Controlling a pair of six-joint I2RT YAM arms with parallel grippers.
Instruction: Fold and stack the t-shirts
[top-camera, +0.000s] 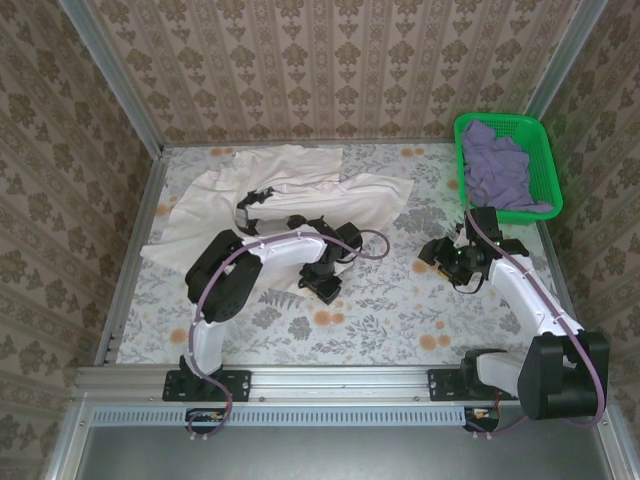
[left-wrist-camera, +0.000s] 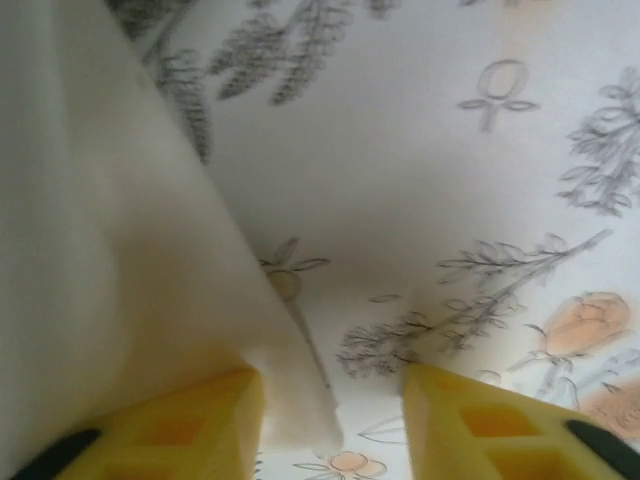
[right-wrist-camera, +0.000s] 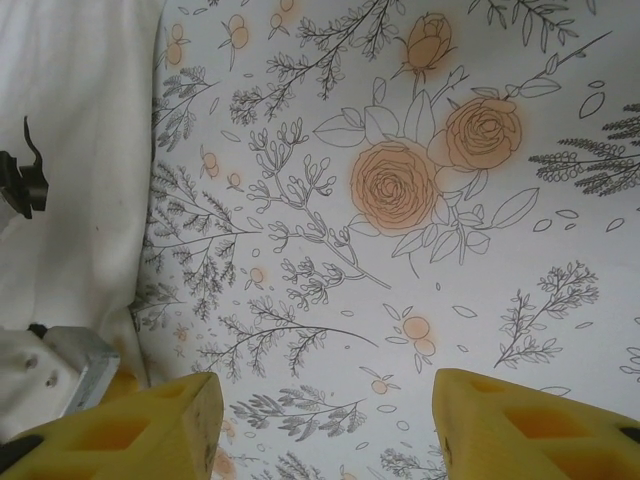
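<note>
The cream-white t-shirt (top-camera: 300, 195) lies spread and rumpled over the back left of the table. My left gripper (top-camera: 325, 285) is down at its near edge. In the left wrist view the shirt (left-wrist-camera: 100, 250) drapes over the left side, and one corner of it lies between the yellow fingers of my left gripper (left-wrist-camera: 335, 390), against the left finger (left-wrist-camera: 190, 425); the jaws stand apart. The lavender t-shirt (top-camera: 497, 165) is bunched in the green basket (top-camera: 500, 117). My right gripper (top-camera: 445, 258) is open over bare flowered table cover (right-wrist-camera: 400, 250), nothing between its fingers (right-wrist-camera: 328, 395).
The green basket stands at the back right corner, just beyond my right gripper. Patterned walls close off the back and both sides. My left arm (top-camera: 260, 250) reaches across the shirt's near part, and a piece of it shows in the right wrist view (right-wrist-camera: 50, 370).
</note>
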